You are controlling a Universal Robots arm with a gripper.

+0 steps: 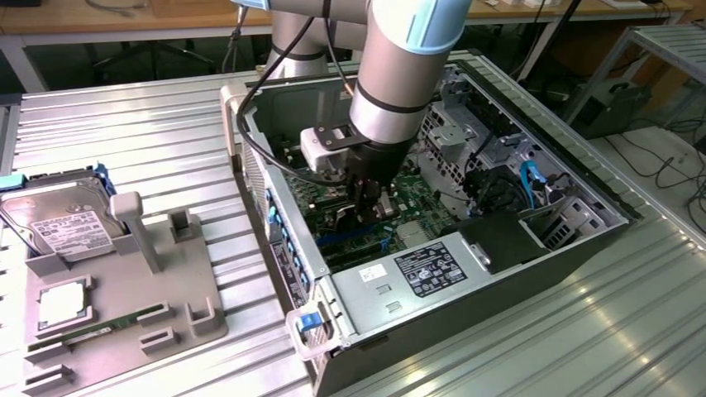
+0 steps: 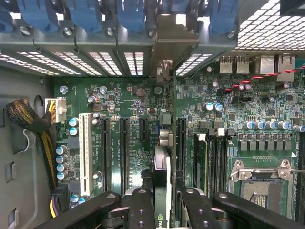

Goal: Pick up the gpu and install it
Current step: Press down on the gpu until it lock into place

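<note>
Hard drive (image 1: pixel 61 219): lies flat in the grey fixture tray (image 1: pixel 198 285) at the exterior view's left; white label faces up, print too small to read.
Tray slots: a silver square part (image 1: pixel 63 303) and a narrow green memory stick (image 1: pixel 105 325) sit in their own pockets, presumably so each part has a fixed pick position.
PC case (image 1: pixel 381 331): lies on its side on the ribbed metal table (image 1: pixel 144 116) with the side panel off, so the motherboard (image 2: pixel 138 102) faces up for the arm.
Arm: reaches straight down into the case.
Gripper (image 2: pixel 162 202): fingers (image 2: pixel 141 210) pinch the gpu (image 2: pixel 162 179) from both flat sides; grip is closed on the card.
Gpu position: held on edge, upright, directly over the motherboard and in line with a long black expansion slot (image 2: pixel 181 145), beside the white slot (image 2: pixel 85 152). Bracket end (image 2: pixel 164 71) points to the rear slot openings under the blue retainer clips (image 2: pixel 128 14). Whether the card edge is already seated, I cannot tell.
Writing: part of a pale logo on the card's top edge, unreadable; black label (image 1: pixel 432 268) on the power-supply cover, text illegible.
CPU socket (image 2: pixel 259 183): open, no processor in it.
</note>
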